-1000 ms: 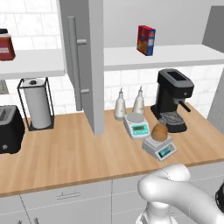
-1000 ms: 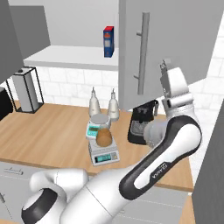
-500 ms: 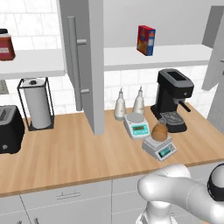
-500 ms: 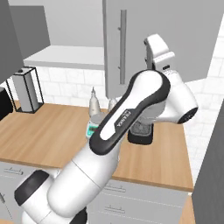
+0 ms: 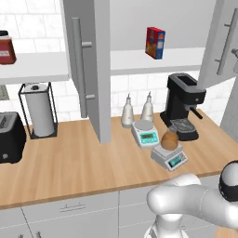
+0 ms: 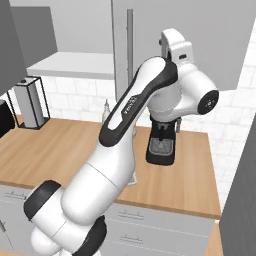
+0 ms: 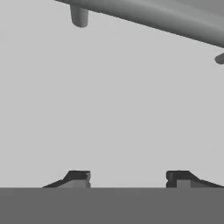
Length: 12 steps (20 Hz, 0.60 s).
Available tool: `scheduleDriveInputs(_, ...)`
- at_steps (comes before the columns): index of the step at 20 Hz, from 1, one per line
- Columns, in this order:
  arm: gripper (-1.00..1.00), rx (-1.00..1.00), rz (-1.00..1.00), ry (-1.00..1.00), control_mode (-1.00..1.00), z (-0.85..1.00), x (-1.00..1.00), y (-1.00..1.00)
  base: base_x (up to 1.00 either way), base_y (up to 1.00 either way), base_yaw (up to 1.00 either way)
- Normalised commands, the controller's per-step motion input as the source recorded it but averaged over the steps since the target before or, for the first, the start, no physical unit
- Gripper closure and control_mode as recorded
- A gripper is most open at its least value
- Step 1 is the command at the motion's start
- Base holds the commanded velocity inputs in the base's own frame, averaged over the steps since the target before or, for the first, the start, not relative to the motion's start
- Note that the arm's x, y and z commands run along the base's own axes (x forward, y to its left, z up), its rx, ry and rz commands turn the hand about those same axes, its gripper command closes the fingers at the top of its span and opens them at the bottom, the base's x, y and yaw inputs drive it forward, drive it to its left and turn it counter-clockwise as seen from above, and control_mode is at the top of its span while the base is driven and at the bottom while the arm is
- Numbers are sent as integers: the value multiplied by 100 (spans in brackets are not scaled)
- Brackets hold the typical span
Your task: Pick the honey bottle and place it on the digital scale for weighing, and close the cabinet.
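The honey bottle [image 5: 169,140] — a squat amber-brown body — sits on the flat top of the digital scale [image 5: 170,156], which rests on the wooden tabletop [image 5: 88,162] in front of the black coffee machine [image 5: 184,106]. Just beside and behind this scale we see a second scale [image 5: 145,134] with a round white plate and a teal display, and behind that two white slim-necked bottles [image 5: 137,110] standing against the tiled wall.

The cabinet [image 5: 88,65] hangs above the tabletop. In the left base view its left door stands swung out, edge toward us, with a long vertical bar handle [image 5: 78,65]; the right door [image 5: 225,44] is angled partly out at the picture's right edge. Between the doors the shelf [image 5: 135,59] carries a red-and-blue box [image 5: 155,42]. A red jar [image 5: 5,50] stands on the shelf section to the far left.

In the right base view the white arm [image 6: 145,115] rises from the lower left and bends up to the grey door [image 6: 200,40]; the hand [image 6: 176,47] lies against the door face. In the hand view the gripper [image 7: 128,177] faces a flat grey panel at close range, the bar handle [image 7: 144,19] crossing the top of that view. The two dark fingertips [image 7: 78,177] stand apart with nothing between them — the jaws are not clamped on anything.

At the left of the tabletop we note a paper-towel roll [image 5: 41,115] in a wire holder and a black toaster [image 5: 10,137].
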Motion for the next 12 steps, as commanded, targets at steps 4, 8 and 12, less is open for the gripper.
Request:
scheduleDriveInputs(4,-100,0,0,18,-100,-56,100,30,0,0,0)
scheduleDriveInputs(8,-100,0,0,14,-100,-42,100,34,0,0,0)
scheduleDriveInputs(12,-100,0,0,4,-100,-32,99,27,0,0,0)
